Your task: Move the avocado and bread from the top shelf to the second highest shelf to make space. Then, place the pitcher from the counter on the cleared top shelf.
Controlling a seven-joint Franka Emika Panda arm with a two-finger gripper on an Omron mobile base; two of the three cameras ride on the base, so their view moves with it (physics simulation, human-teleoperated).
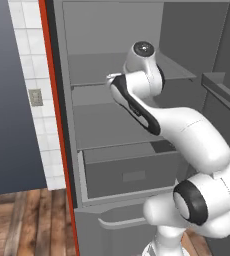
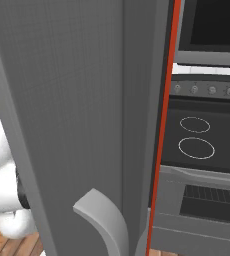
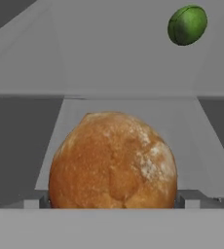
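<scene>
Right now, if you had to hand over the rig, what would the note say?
Gripper: inside the open fridge, finger tips close against both sides of the bread; I cannot tell whether it is clamped.
Avocado: farther back in the fridge, beyond the bread, untouched.
Arm: reaches in at about the height of the top shelf. What shows of the second highest shelf is bare.
Done: nothing moved down yet, as far as the shelves show.
Left: bread and avocado to the second highest shelf, then the pitcher onto the top shelf.
</scene>
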